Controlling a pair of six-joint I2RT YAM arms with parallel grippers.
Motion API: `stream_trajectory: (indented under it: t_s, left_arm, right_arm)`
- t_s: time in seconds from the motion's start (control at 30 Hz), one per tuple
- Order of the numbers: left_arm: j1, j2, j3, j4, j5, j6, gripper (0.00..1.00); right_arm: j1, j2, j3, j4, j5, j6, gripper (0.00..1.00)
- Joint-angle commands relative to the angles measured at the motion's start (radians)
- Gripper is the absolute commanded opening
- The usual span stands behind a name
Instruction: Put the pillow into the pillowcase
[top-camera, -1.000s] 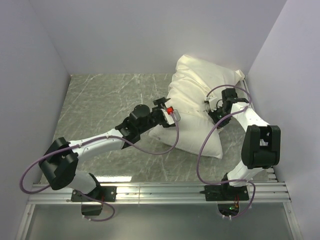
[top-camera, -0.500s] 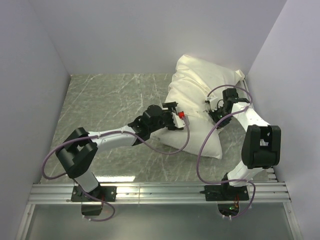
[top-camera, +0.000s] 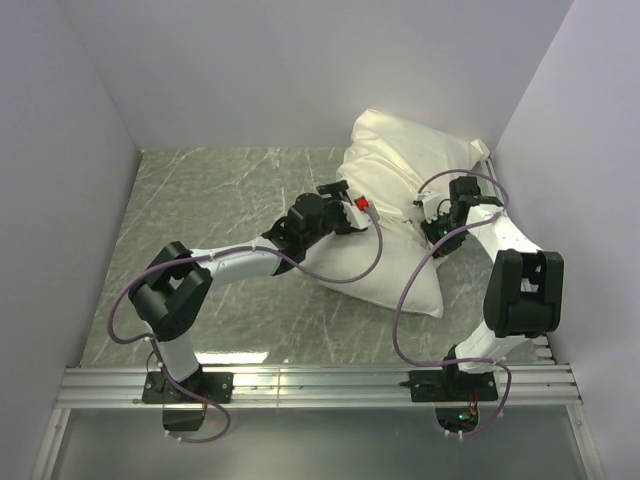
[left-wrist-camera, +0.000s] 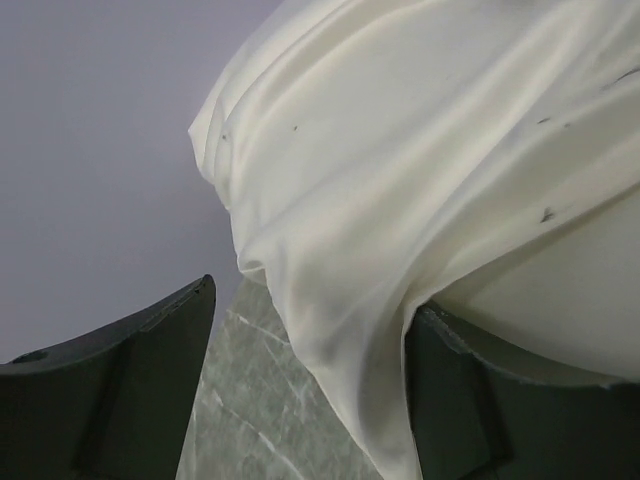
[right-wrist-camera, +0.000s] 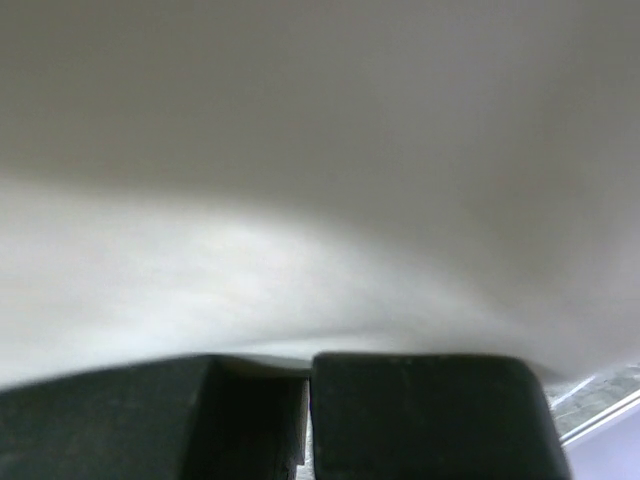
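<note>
A rail (top-camera: 320, 378) is seen at the near edge of the grey marbled desk (top-camera: 220, 200), which is closed in by pale walls (top-camera: 250, 70). Toward the far right corner the pillowcase (top-camera: 400, 150) is heaped. The whiter pillow (left-wrist-camera: 560, 290) under its draped edge is shown by the left wrist view. There the left fingers (left-wrist-camera: 130, 400) are spread, released, with the hem hanging between them. Only the right wrist view shows the right fingers (right-wrist-camera: 420, 410) clenched on a thin pale fold of pillowcase.
</note>
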Motion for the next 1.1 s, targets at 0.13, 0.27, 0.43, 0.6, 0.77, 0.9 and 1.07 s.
stream_trajectory:
  t_s: [0.13,0.27,0.43,0.6,0.77,0.9,1.07]
  left_arm:
    - [0.091,0.005,-0.077,-0.037,-0.024,-0.045,0.73]
    - [0.105,-0.016,-0.137,-0.071,-0.010,-0.109,0.71]
    - [0.108,-0.013,-0.186,-0.076,-0.019,-0.151,0.71]
    - [0.158,0.018,-0.131,-0.192,-0.016,-0.253,0.70]
    - [0.201,0.028,-0.110,-0.301,0.115,-0.385,0.61]
    - [0.198,0.039,-0.022,-0.412,0.230,-0.514,0.05]
    - [0.237,-0.123,0.025,-0.473,0.326,-0.614,0.00]
  right_arm:
    - [-0.024,-0.038,0.016,0.019,-0.020,-0.018,0.00]
    - [-0.028,-0.044,0.008,0.016,-0.027,-0.018,0.00]
    - [-0.030,-0.048,0.000,0.013,-0.033,-0.022,0.00]
    - [-0.032,-0.068,-0.009,-0.001,-0.046,-0.028,0.00]
    - [-0.033,-0.102,-0.032,-0.022,-0.138,-0.035,0.00]
    - [-0.030,-0.140,-0.012,-0.096,-0.308,-0.044,0.00]
    - [-0.030,-0.243,0.049,-0.238,-0.500,-0.058,0.00]
